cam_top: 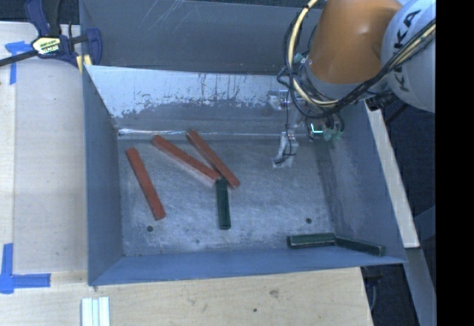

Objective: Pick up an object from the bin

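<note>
The gripper (284, 152) hangs low in the far right part of the bin (185, 35), close to the foot of the far wall and above bare grey floor. Its upper part is hidden behind the arm's orange cover (354, 24) and a tangle of cables (300, 35). Only a small pale metal tip shows, so I cannot tell whether it is spread or closed. The thing nearest it is a red-brown stick (213, 159), lying aslant near the bin's middle, toward the left wall from the gripper and apart from it. Just beside that lies a second red-brown stick (184, 158) at much the same slant; whether the two touch is hard to make out. A third red-brown stick (145, 184) lies alone nearer the left wall. A dark green stick (223, 204) points toward the near wall, and its far end seems to meet the near ends of the slanted pair. In the near right corner lie two more dark sticks: one (312, 241) along the near wall, the other (360, 247) at the foot of the right wall, where it almost blends into the dark metal.
</note>
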`<state>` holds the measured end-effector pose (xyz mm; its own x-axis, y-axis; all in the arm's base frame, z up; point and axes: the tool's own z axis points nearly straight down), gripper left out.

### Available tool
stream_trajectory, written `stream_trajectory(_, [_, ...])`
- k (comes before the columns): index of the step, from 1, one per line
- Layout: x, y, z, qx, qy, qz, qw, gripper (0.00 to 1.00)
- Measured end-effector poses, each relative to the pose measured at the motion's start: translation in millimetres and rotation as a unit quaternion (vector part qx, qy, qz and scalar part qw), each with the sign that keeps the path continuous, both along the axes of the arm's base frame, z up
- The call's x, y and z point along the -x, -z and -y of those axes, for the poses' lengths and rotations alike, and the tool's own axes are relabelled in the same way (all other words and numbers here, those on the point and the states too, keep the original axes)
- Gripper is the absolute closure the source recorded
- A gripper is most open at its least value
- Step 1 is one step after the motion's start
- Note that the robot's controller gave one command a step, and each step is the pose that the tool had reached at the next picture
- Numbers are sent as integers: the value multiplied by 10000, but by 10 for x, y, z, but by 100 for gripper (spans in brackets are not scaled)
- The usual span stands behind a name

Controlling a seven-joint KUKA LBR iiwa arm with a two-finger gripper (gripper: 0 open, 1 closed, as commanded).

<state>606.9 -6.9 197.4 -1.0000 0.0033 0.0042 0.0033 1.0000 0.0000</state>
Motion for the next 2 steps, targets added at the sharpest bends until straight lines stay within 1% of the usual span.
stream_trajectory(1, [-6, 727, -985, -10, 861, 2, 9963, 0])
stream_trajectory(2, [-101, 1309, -1229, 2, 704, 0, 9975, 0])
